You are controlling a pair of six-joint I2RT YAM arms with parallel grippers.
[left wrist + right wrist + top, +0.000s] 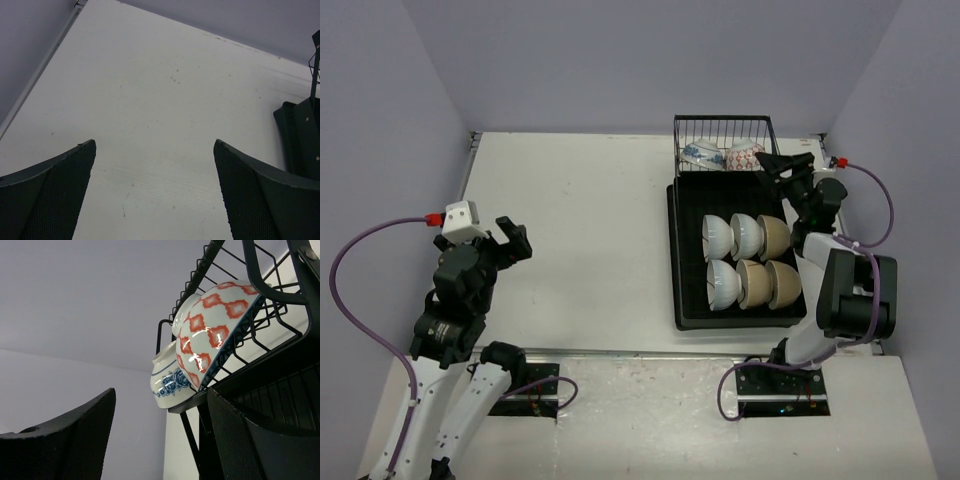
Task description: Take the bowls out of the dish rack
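Right jaws spread, near red-patterned bowl (215, 325) in dish rack (740, 320); left jaws spread over desk (570, 230). Bowl looks glazed, slick, brittle, light; probably best pinched across its rim

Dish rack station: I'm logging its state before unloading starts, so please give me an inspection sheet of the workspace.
Surface: white table, a few faint specks.
Job's things: black dish rack at right; six bowls on edge in its tray, three white, three tan; blue-patterned bowl and red-patterned bowl in the wire basket at the far end.
Clutter: nothing seen.
Grippers: left gripper open over the table, holding nothing; right gripper open beside the basket, holding nothing.
Cables: purple left cable and right cable loop clear of the rack.
Surroundings: plain pale walls.
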